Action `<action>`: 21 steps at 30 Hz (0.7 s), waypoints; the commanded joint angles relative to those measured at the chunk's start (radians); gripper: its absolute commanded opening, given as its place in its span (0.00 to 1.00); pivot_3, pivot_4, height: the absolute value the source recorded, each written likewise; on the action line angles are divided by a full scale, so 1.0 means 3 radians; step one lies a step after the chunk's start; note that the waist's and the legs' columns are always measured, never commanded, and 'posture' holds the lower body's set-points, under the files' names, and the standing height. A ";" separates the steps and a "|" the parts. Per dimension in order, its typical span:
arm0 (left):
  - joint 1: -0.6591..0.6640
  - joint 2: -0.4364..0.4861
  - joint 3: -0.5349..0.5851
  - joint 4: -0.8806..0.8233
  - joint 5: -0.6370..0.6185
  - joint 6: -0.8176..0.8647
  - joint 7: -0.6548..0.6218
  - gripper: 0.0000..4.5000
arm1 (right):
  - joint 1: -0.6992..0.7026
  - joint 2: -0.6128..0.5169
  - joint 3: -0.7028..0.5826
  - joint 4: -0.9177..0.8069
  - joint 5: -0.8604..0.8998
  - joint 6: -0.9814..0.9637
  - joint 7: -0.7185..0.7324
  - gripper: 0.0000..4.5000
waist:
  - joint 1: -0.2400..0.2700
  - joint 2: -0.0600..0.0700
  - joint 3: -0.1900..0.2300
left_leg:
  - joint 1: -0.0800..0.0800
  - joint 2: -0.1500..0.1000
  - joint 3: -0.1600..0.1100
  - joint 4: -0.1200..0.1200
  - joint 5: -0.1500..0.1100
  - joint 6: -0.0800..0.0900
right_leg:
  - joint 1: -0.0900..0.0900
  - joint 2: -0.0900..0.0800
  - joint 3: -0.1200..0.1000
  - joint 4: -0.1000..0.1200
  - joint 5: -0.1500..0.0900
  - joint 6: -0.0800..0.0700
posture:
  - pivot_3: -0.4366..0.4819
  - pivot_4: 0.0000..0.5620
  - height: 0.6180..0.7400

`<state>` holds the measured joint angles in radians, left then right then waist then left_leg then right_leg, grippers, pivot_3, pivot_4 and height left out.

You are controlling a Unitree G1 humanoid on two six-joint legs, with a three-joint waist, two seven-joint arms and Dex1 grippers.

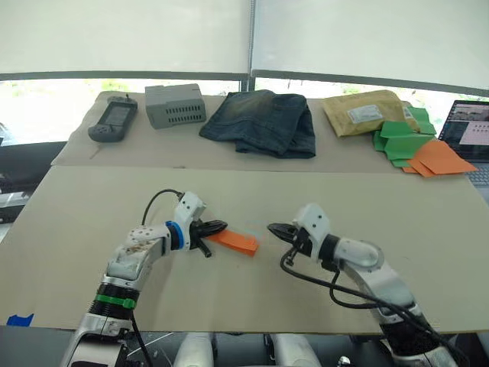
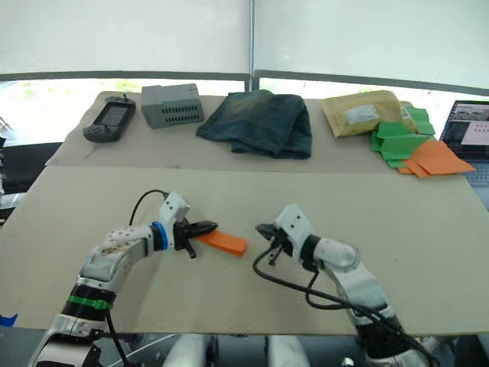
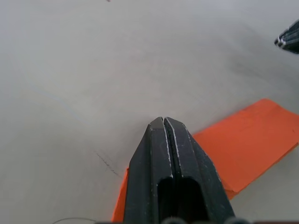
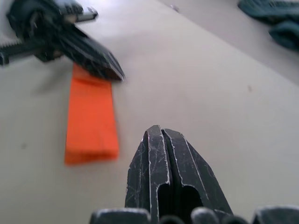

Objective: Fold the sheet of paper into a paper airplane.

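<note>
Two grippers are facing each other over the table (image 1: 92,199). Behind them, jeans (image 1: 262,121) are lying in a heap. Nearer, the paper (image 1: 233,241) (folded into a narrow orange strip) is lying flat between the grippers, its end under the left gripper (image 1: 219,226), fingers pressed together. Just beside it, the right gripper (image 1: 272,227) is hovering, fingers likewise pressed together.

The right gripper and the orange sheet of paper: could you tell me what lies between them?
Nothing: in the left eye view, bare table separates the right gripper from the sheet of paper.
</note>
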<state>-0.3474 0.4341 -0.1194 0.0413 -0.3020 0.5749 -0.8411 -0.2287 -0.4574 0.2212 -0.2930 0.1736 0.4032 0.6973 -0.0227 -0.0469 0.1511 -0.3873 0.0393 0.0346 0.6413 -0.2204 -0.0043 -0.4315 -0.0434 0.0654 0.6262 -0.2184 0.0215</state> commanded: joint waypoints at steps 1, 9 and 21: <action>0.0105 -0.0099 -0.0235 -0.0017 0.0074 0.0203 0.0094 0.00 | -0.0134 0.0013 0.0203 -0.0072 0.0013 0.0275 0.0100 0.01 | 0.0053 0.0001 -0.0002 | -0.0006 -0.0003 -0.0002 0.0000 -0.0008 0.0005 | -0.0003 -0.0001 0.0000 -0.0001 -0.0004 0.0000 | 0.48 0.27 0.82; 0.0181 -0.0168 -0.0274 -0.0192 0.0052 0.0304 0.0224 0.00 | -0.0368 0.0000 0.0641 0.0124 -0.0086 0.0781 0.0221 0.01 | 0.0087 0.0004 -0.0004 | -0.0047 -0.0026 -0.0008 0.0029 -0.0039 0.0027 | -0.0020 -0.0023 0.0002 -0.0005 -0.0007 -0.0003 | 0.48 0.27 0.82; 0.0380 0.0218 0.0016 -0.0119 0.0066 0.0096 0.0234 0.00 | -0.0488 -0.0129 0.0913 0.0281 -0.0106 0.1373 0.0316 0.01 | 0.0009 0.0003 -0.0012 | 0.0007 -0.0022 -0.0012 0.0028 -0.0041 0.0027 | 0.0030 -0.0025 -0.0004 0.0000 -0.0031 0.0024 | 0.48 0.27 0.82</action>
<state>-0.2692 0.4653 -0.1306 -0.0617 -0.3126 0.5807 -0.7854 -0.4040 -0.4645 0.4610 -0.2543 0.1629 0.7494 0.7843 -0.0199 -0.0460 0.1476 -0.3845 0.0327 0.0311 0.6496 -0.2326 0.0037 -0.4223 -0.0507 0.0643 0.6266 -0.2276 0.0287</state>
